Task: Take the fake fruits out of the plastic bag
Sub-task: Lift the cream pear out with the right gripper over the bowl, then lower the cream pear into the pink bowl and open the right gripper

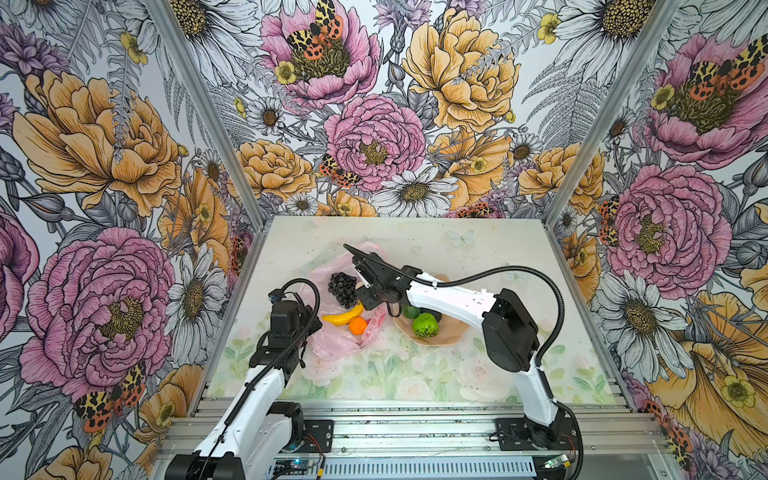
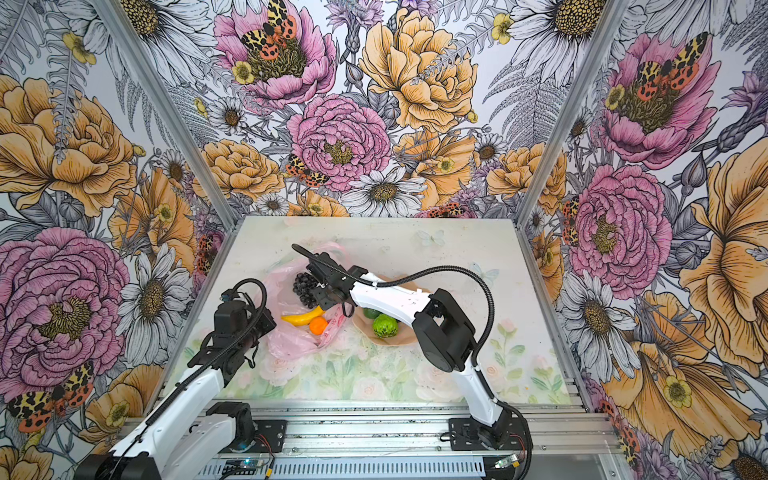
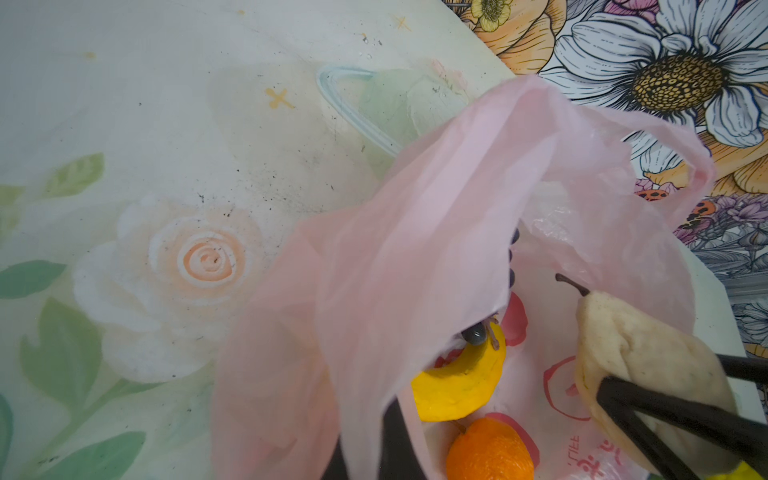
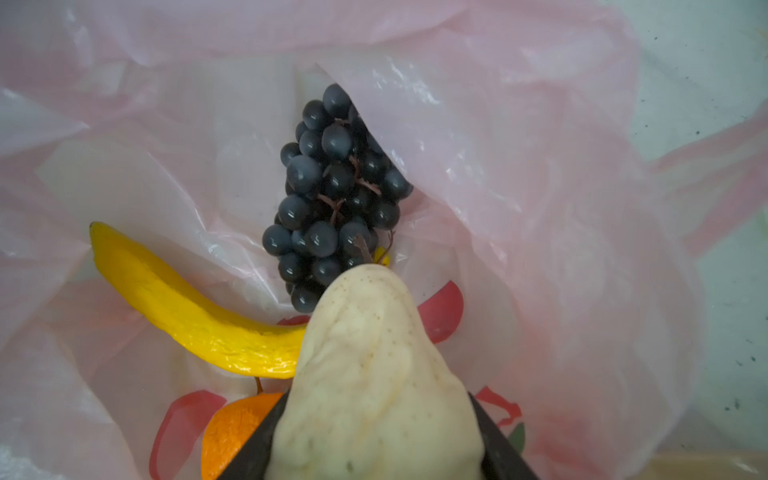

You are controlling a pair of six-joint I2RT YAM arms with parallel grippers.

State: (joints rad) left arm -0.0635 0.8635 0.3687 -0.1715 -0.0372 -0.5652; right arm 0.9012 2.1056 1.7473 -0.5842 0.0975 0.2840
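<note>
Between your right jaws: the right gripper is clamped on a cream pear, its stem pointing away from the jaws.
Just past the pear's tip: grapes, banana and orange lie inside the pink bag.
Your left gripper: jaws together, pinching the bag's edge, with film draped over them.
Behind your right jaws, outside the bag: a bowl holds an avocado and a bumpy green ball.

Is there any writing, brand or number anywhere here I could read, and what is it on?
Nothing here reads for certain.
Red print on the pink plastic bag: a few characters, blurred and seemingly mirrored through the film, unreadable.
No other lettering shows.
</note>
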